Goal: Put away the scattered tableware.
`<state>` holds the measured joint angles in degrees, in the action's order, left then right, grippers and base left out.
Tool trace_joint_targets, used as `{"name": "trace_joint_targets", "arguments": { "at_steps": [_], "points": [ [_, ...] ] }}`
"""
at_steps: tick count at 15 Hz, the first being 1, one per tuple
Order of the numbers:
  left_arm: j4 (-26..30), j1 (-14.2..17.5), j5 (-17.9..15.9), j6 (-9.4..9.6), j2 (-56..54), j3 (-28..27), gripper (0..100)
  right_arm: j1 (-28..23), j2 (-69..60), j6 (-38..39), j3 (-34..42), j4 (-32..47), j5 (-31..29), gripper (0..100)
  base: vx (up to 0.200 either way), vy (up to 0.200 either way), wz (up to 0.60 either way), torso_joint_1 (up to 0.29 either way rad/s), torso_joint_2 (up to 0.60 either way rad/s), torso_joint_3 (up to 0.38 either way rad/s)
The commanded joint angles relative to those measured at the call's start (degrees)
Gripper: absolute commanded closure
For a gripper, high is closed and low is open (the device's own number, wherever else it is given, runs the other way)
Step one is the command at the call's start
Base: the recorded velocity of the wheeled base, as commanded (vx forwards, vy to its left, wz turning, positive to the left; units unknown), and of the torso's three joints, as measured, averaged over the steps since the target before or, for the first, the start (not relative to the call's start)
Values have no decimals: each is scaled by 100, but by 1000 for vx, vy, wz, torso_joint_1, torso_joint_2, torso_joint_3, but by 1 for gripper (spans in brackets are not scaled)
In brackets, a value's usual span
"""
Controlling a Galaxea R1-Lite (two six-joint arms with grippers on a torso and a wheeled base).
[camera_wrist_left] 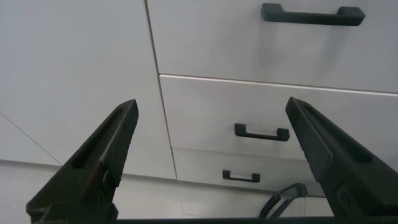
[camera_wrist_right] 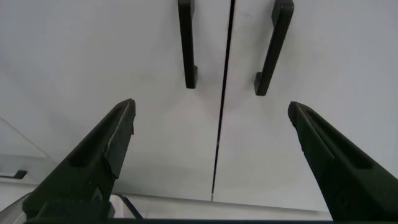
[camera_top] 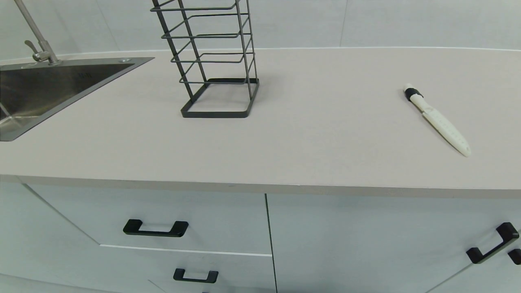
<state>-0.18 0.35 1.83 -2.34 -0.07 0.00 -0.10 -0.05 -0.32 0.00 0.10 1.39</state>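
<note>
The work area is a pale countertop (camera_top: 325, 154) against a tiled wall, with white drawer fronts (camera_top: 183, 215) carrying black handles (camera_top: 155, 228) along the lower part of the head view.

- A steel sink (camera_top: 40, 89) is recessed at the upper left, and a faucet (camera_top: 38, 42) stands at its rear edge.
- A black wire rack (camera_top: 214, 114) stands upright at upper centre. Its rectangular base frame rests flat on the countertop.
- A cream-coloured knife (camera_top: 437, 121) lies flat on the countertop at the right of the frame, well apart from the rack. Its black-banded end points to the upper left and its tip to the lower right.

The left gripper (camera_wrist_left: 211, 102) has its fingers spread wide with nothing between them, and it faces stacked drawer fronts. The right gripper (camera_wrist_right: 211, 104) is likewise spread and holds nothing. It faces two cabinet doors (camera_wrist_right: 124, 62) with a pair of vertical handles (camera_wrist_right: 187, 43).
</note>
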Motion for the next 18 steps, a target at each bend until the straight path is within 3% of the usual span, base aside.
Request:
{"name": "trace_joint_targets", "arguments": {
  "at_steps": [1,7,18],
  "points": [
    [1,0,2,-3,7,0,0,1,5,-3,0,-1,2,0,0,0,0,0,0,0],
    [1,0,2,-3,7,0,0,1,5,-3,0,-1,2,0,0,0,0,84,-77,-38],
    [1,0,2,-3,7,0,0,1,5,-3,0,-1,2,0,0,0,0,216,-497,-224]
  ]
}}
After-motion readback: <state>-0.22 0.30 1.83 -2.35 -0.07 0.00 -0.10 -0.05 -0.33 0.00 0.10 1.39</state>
